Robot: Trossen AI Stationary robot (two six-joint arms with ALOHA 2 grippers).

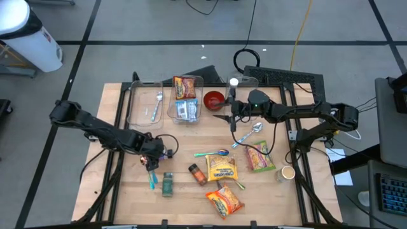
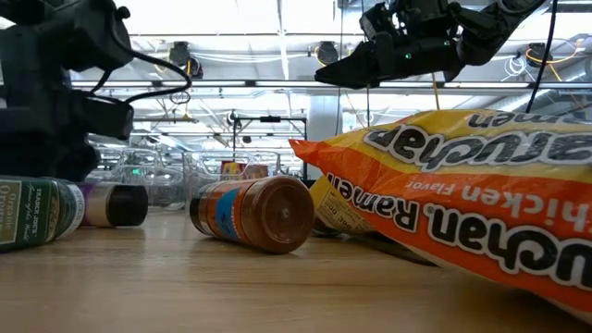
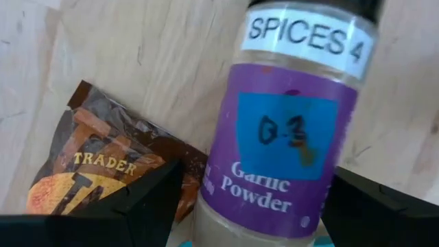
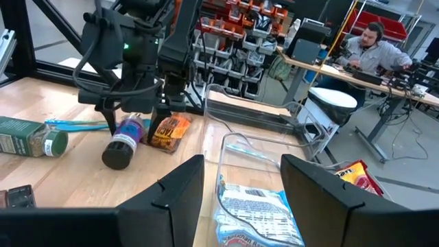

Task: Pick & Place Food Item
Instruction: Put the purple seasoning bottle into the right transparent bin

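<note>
High view: the left end effector hovers low near the bench's left-front area. Left wrist view: its fingers stand spread around a garlic powder jar, beside a brown packet. Right wrist view: the right end effector, half spread and empty, hangs above a clear bin.

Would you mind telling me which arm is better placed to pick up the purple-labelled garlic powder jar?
Left, probably: its claw stands open with the purple-labelled garlic powder jar between its fingers, while the right claw hangs over the clear bins.

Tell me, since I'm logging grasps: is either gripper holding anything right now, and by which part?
Nothing is held. The left gripper stands open around the lower body of the garlic powder jar lying on the table. The right gripper hangs open and empty over the clear bin.
</note>
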